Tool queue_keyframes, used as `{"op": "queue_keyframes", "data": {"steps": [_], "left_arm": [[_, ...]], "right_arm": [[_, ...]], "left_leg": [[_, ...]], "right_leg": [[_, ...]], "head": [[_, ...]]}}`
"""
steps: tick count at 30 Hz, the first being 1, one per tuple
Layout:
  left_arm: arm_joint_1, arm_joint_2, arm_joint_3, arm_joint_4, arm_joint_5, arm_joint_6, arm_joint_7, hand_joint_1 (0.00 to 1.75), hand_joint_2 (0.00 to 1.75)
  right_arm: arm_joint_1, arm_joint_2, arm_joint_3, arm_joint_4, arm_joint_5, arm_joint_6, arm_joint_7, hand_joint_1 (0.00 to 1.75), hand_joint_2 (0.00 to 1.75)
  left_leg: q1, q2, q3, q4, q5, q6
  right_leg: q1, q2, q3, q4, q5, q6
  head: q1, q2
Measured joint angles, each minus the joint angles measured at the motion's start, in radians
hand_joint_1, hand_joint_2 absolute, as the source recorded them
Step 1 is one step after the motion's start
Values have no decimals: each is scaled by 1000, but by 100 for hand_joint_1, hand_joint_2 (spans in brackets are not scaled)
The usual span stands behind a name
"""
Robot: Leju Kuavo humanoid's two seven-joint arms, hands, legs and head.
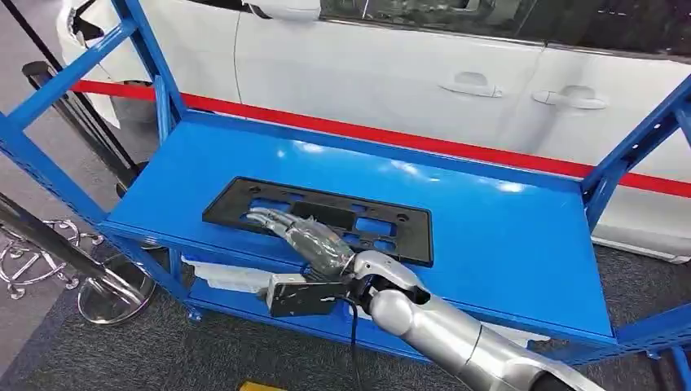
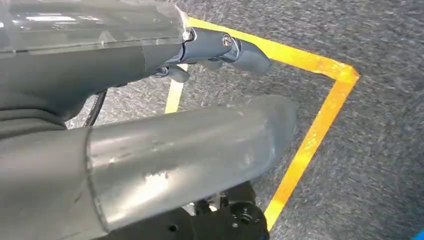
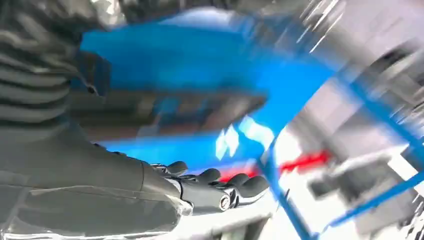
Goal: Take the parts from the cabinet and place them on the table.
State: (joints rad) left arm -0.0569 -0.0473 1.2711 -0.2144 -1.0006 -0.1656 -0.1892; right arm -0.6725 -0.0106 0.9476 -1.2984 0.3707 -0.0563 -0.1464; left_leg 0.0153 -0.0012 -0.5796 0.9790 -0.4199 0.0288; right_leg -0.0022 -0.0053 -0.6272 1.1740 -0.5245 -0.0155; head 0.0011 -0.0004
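A flat black frame-shaped part (image 1: 326, 202) lies on the top shelf of the blue cabinet (image 1: 505, 244). My right hand (image 1: 305, 236) comes in from the lower right, its fingers stretched out flat over the middle of the part and gripping nothing. The blurred right wrist view shows the same black part (image 3: 150, 107) on the blue shelf beyond my straight fingers (image 3: 215, 182); whether they touch it I cannot tell. My left hand (image 2: 125, 55) hangs over grey carpet, holding nothing, fingers apart from the thumb.
Blue uprights (image 1: 155, 73) frame the shelf on both sides. A white part (image 1: 228, 277) lies on the lower shelf. A white car (image 1: 407, 73) stands behind a red barrier belt. A chrome stand base (image 1: 114, 297) sits at the left. Yellow floor tape (image 2: 310, 135) runs below my left hand.
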Motion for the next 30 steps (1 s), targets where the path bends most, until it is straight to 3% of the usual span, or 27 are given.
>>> {"op": "queue_keyframes", "data": {"steps": [1,2,3,6,7,8,11,12,13,14,16,17,18,19,21,23,24,26,27,28,29,30], "left_arm": [[0,0,0,0,-6,2,0,0,0],[-1,-2,0,0,-12,2,1,0,0],[-3,-2,0,1,-17,2,3,0,0],[-1,-2,-2,1,-35,5,8,0,0],[-1,3,-3,1,-36,5,8,0,0],[-1,3,-4,1,-40,5,6,0,0],[-1,6,-5,1,-47,4,6,0,0],[0,6,-5,1,-47,5,6,0,0],[3,6,-5,1,-48,5,6,0,0],[5,7,-5,1,-48,5,6,0,0],[5,10,-5,1,-50,6,6,0,0],[5,11,-5,1,-51,6,6,0,0],[3,11,-5,1,-55,6,5,0,0],[2,11,-5,1,-58,6,5,0,0],[5,12,-5,1,-59,6,4,0,0],[5,12,-5,1,-60,6,4,0,0],[3,13,-5,1,-60,6,3,0,0],[3,13,-5,1,-60,6,3,0,0],[4,13,-5,1,-60,6,3,0,0],[4,13,-5,1,-60,6,3,0,0],[5,13,-5,1,-60,6,3,0,0],[4,13,-5,1,-60,6,3,0,0]], "right_arm": [[-7,13,1,30,70,-44,16,0,175],[-13,26,1,65,149,-90,31,0,175],[-15,35,1,90,192,-121,37,0,175],[-15,73,-5,195,311,-215,71,0,175],[-15,81,-10,221,341,-234,82,0,175],[-18,91,-18,256,371,-249,87,0,175],[-14,105,-28,333,425,-253,93,0,175],[-7,105,-29,352,440,-253,95,0,175],[-1,105,-30,369,456,-253,100,0,175],[5,105,-30,381,471,-253,104,0,175],[15,106,-30,400,499,-254,117,0,175],[16,107,-30,408,513,-256,126,0,175],[16,107,-30,417,526,-260,137,0,175],[18,108,-30,424,538,-266,146,0,175],[25,108,-30,435,550,-271,153,0,175],[25,108,-30,443,552,-272,156,0,175],[25,108,-30,445,553,-273,157,0,175],[29,108,-30,453,553,-274,159,0,175],[34,108,-30,458,553,-274,160,0,175],[38,108,-30,462,553,-274,160,0,175],[40,108,-30,465,553,-274,160,0,175],[40,108,-30,466,553,-274,160,0,175]], "left_leg": [[-2,-3,3,0,0,-1],[4,-5,2,-2,1,-2],[-5,-8,-2,3,2,-12],[4,-8,-2,-10,11,-33],[-2,-8,-2,-11,8,-37],[2,-5,-11,10,-14,-42],[7,-5,-110,235,-130,-54],[7,-5,-139,294,-146,-58],[7,-4,-142,301,-136,-61],[9,-4,-122,263,-107,-64],[13,-1,-27,83,-17,-65],[15,2,5,12,-6,-64],[8,-1,18,-7,-15,-57],[8,-3,13,1,-14,-46],[4,-4,10,5,-16,-35],[10,-3,12,-1,-11,-18],[9,-2,11,-1,-12,-10],[7,-2,9,-1,-12,-6],[6,-2,8,-1,-12,-5],[6,-2,8,0,-12,-5],[6,-3,10,0,-12,-5],[5,-5,12,0,-12,-6]], "right_leg": [[3,3,45,-93,47,-14],[10,8,76,-165,64,-34],[12,6,83,-183,59,-40],[16,8,81,-192,62,-43],[-1,6,91,-212,74,-40],[-1,2,95,-224,80,-37],[0,-3,90,-219,82,-39],[1,-5,87,-217,81,-39],[0,-5,84,-214,81,-39],[-1,-5,82,-210,79,-36],[-3,-4,84,-201,71,-28],[-1,-4,83,-198,67,-23],[7,-3,76,-190,65,-18],[7,-2,74,-190,68,-15],[5,-2,74,-190,67,-9],[-1,1,66,-166,44,3],[-2,1,43,-115,10,7],[-4,1,-38,54,-71,14],[-4,1,-75,128,-94,14],[-4,1,-88,149,-87,13],[-4,1,-76,119,-57,10],[-3,2,-42,45,-10,4]], "head": [[0,0],[0,0],[0,0],[0,0],[0,0],[0,0],[0,0],[0,0],[0,0],[0,0],[0,0],[0,0],[0,0],[0,0],[0,0],[0,0],[0,0],[0,0],[0,0],[0,0],[0,0],[0,0]]}}
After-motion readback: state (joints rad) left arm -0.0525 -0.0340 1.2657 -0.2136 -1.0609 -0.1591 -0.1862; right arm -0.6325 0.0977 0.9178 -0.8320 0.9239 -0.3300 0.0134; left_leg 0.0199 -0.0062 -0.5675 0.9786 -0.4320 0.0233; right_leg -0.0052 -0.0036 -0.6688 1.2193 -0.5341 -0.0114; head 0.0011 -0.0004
